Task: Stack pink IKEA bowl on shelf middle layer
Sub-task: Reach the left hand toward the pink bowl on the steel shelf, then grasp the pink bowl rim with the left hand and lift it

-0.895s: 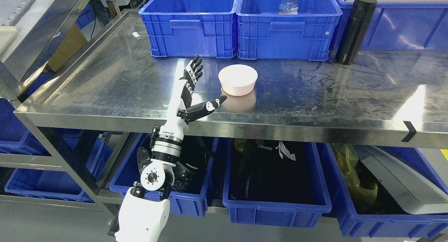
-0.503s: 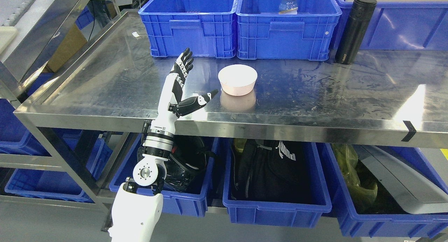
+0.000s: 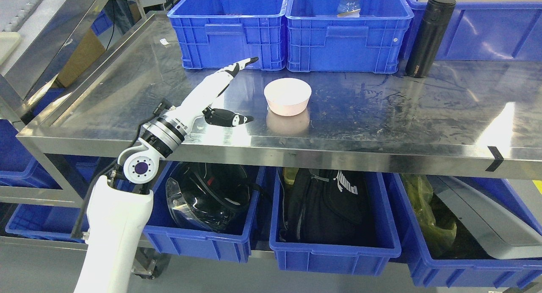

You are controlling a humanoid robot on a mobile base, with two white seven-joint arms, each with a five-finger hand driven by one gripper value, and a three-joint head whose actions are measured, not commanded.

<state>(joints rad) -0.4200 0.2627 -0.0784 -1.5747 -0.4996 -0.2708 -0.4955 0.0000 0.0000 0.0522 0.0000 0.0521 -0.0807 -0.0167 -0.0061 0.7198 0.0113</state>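
The work surface was a stainless-steel shelf (image 3: 381,115), scuffed and reflective, with a raised lip along its left side and a strip of black tape on its front edge at the right. Along the back stood two blue plastic crates (image 3: 228,26), the right-hand one (image 3: 349,30) containing a clear water bottle (image 3: 349,3), and a black insulated flask (image 3: 430,37) stood upright beside a third blue crate (image 3: 487,30) at the far right. Below the shelf, a lower level carried further blue bins (image 3: 334,250) holding a dark helmet (image 3: 207,200), a black bag (image 3: 326,208) and yellowish plastic wrapping (image 3: 427,212). The pink bowl (image 3: 287,97) sat upright on the shelf, a single round bowl with a pale interior and tapering sides, its reflection visible in the steel beneath it. It lay to the right of the fingers, near the thumb tip but not touching it, and in front of the gap between the two rear crates. The left hand (image 3: 220,94) reached up from the lower left over the shelf's front edge, with the white forearm rising at a slant. Its fingers (image 3: 241,64) were extended straight and close together, pointing up and to the right towards the rear crates, while the thumb (image 3: 228,117) splayed out sideways towards the bowl. The hand was spread wide and held nothing. The right arm did not appear in the view.
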